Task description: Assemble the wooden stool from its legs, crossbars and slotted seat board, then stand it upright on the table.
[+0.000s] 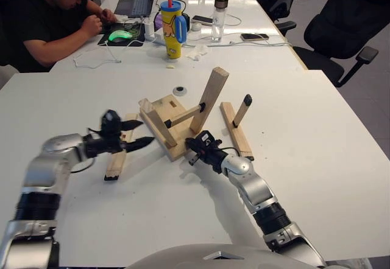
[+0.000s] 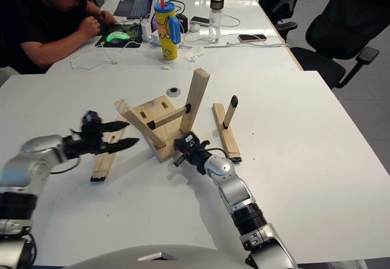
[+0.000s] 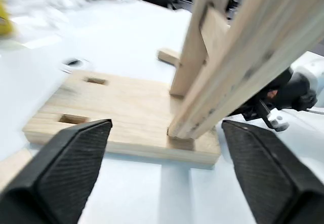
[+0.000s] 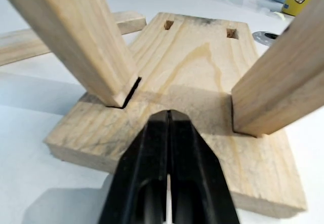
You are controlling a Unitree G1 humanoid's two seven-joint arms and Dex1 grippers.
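The slotted seat board lies flat mid-table with two legs standing in its slots, a tall one and a leaning one, joined by a crossbar. A third leg lies to the right with a black-tipped crossbar sticking up from it. A fourth leg lies on the left. My left gripper hovers open above that leg, pointing at the board. My right gripper is shut with nothing held, its tips resting on the board's near edge between the two legs.
A small round disc lies just behind the board. A yellow cup, a bottle and a phone stand on the far table, where a person works. Office chairs stand at the right.
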